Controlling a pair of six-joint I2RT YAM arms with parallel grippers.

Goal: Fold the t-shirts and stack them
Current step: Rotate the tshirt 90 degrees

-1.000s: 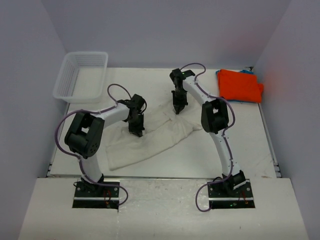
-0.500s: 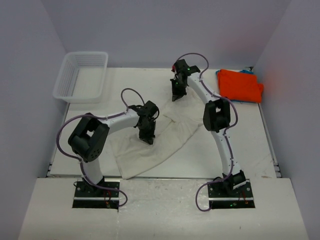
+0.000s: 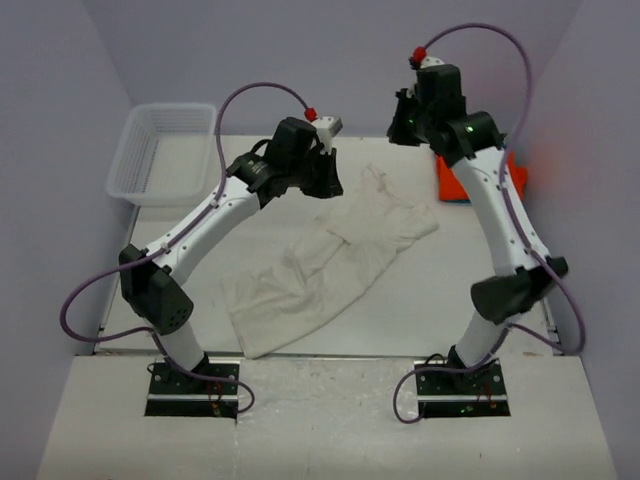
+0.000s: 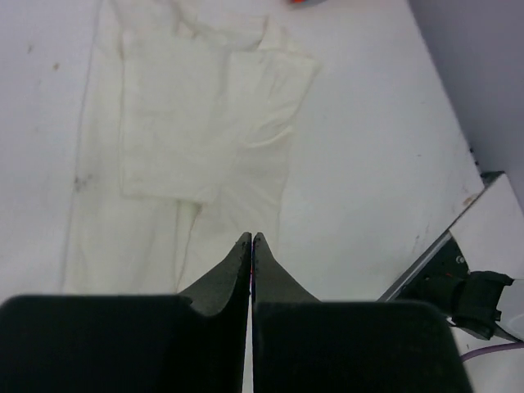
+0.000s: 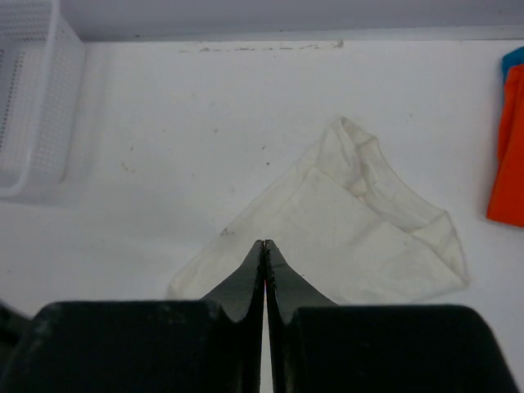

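Observation:
A cream t-shirt (image 3: pixel 330 255) lies crumpled in a long diagonal across the table, collar end at the back right. It also shows in the left wrist view (image 4: pixel 196 123) and the right wrist view (image 5: pixel 360 237). An orange t-shirt (image 3: pixel 517 172) sits at the back right, mostly hidden behind my right arm, with a blue edge (image 5: pixel 512 59) beside the orange t-shirt (image 5: pixel 508 155). My left gripper (image 3: pixel 325 182) hangs high above the cream shirt, shut and empty (image 4: pixel 251 237). My right gripper (image 3: pixel 404 122) is raised high near the back, shut and empty (image 5: pixel 264 243).
A white mesh basket (image 3: pixel 165 150) stands at the back left corner and shows in the right wrist view (image 5: pixel 33 90). Grey walls close in the table on three sides. The arm bases sit at the near edge.
Both arms have lifted from the cream t-shirt to high above the table. The right gripper's jaws have come fully together. The shirt now lies stretched further toward the back right.

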